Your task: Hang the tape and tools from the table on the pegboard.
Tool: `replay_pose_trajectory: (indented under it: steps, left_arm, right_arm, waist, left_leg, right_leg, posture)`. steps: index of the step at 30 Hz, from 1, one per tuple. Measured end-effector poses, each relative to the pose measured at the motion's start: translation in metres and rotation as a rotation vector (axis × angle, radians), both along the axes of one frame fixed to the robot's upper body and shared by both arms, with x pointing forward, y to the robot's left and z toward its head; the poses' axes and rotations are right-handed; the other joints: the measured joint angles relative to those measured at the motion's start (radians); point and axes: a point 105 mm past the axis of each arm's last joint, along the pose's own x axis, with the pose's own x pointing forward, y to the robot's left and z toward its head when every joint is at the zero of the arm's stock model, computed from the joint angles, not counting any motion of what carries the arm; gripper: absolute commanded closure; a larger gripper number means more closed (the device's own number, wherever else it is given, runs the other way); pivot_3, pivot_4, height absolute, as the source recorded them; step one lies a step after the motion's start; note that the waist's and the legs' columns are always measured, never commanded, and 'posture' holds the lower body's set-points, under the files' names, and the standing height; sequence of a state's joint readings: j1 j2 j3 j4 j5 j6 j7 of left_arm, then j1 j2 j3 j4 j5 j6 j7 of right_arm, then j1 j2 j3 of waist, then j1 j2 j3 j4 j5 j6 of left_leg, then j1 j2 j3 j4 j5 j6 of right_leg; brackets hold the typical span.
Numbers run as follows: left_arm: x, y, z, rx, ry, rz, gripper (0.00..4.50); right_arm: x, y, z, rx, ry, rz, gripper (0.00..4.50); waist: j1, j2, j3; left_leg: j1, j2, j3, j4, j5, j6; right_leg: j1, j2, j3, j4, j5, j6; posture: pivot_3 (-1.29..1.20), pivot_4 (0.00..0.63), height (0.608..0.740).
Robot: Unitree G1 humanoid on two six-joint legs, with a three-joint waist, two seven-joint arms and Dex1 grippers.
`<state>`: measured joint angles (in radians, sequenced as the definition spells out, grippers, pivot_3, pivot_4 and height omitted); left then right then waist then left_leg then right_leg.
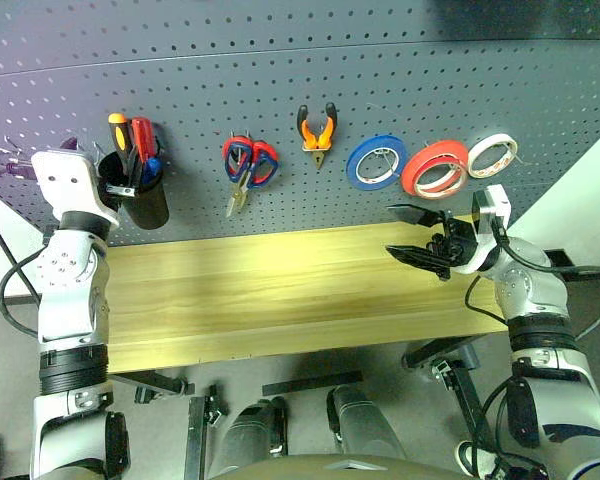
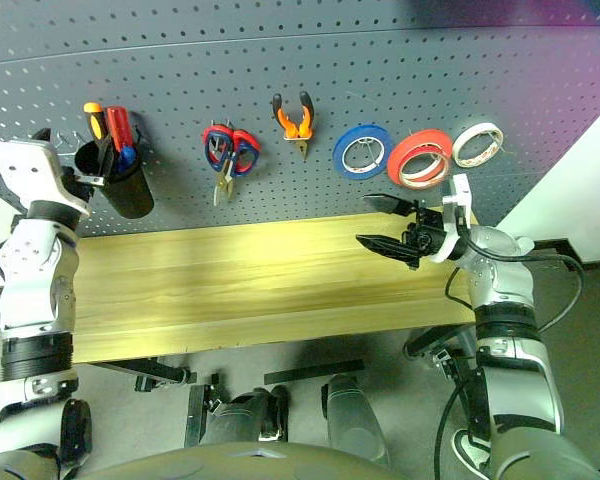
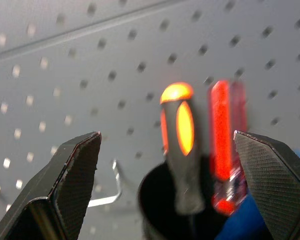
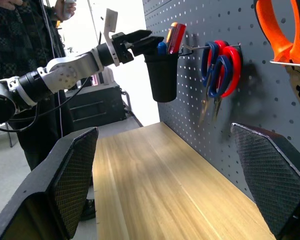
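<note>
Head view: table (image 1: 280, 290) bare (pegboard (image 1: 310, 90) perhaps full).

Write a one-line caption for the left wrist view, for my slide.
Open left fingers frame an orange-black screwdriver and a red screwdriver standing in a black cup on the pegboard.

A workshop corner or robot test lab, set up like a tool wall. Marked by a wide dark grey pegboard (image 1: 300, 90) with wire hooks, hung with red-handled scissors (image 1: 248, 165), orange-and-black pliers (image 1: 317, 132), and blue (image 1: 376, 162), red-orange (image 1: 435, 169) and white (image 1: 492, 155) tape rolls. Also a black cup (image 1: 140, 195) mounted on the board, holding screwdrivers (image 3: 182, 140). Below, a bare plank-wood surface (image 1: 280, 290) on black metal legs. Beyond the surface's end, a person (image 4: 20, 30) standing among cables and dark equipment.
</note>
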<state>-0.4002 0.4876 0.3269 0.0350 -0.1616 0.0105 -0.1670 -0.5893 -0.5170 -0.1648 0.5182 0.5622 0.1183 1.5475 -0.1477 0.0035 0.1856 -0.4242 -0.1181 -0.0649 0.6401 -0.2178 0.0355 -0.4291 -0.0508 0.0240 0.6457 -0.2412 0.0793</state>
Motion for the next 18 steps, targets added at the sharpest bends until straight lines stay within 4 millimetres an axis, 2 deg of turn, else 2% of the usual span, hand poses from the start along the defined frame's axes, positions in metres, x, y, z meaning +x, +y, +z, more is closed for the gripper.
replay_pose_trajectory:
  steps: [9,15,18]
  left_arm:
    - [-0.011,-0.021,0.024,0.055,-0.078,-0.059,0.04]
    - [-0.009,-0.074,0.006,0.145,0.023,-0.315,0.04]
    - [-0.009,-0.091,-0.003,0.167,0.067,-0.414,0.04]
  right_arm:
    - [0.005,0.000,0.001,0.018,-0.003,-0.003,0.00]
    - [0.011,0.001,0.001,0.029,-0.007,-0.012,0.00]
    - [0.014,0.001,-0.003,0.031,-0.003,-0.026,0.00]
  waist:
    - [0.000,0.000,0.000]
    - [0.000,0.000,-0.002]
    - [-0.003,0.001,-0.003]
  left_leg:
    - [0.000,0.000,0.001,-0.001,0.000,0.000]
    - [0.000,0.000,0.001,-0.001,0.000,0.000]
    - [0.001,0.000,0.001,-0.001,0.000,0.000]
  right_leg:
    - [-0.001,0.000,0.000,0.000,0.000,0.000]
    - [0.000,0.000,0.000,0.000,0.000,0.000]
    - [0.000,0.001,0.000,0.000,0.000,0.000]
  posture:
    - [-0.21,0.157,0.740]
    - [-0.21,0.109,0.740]
    - [-0.21,0.101,0.740]
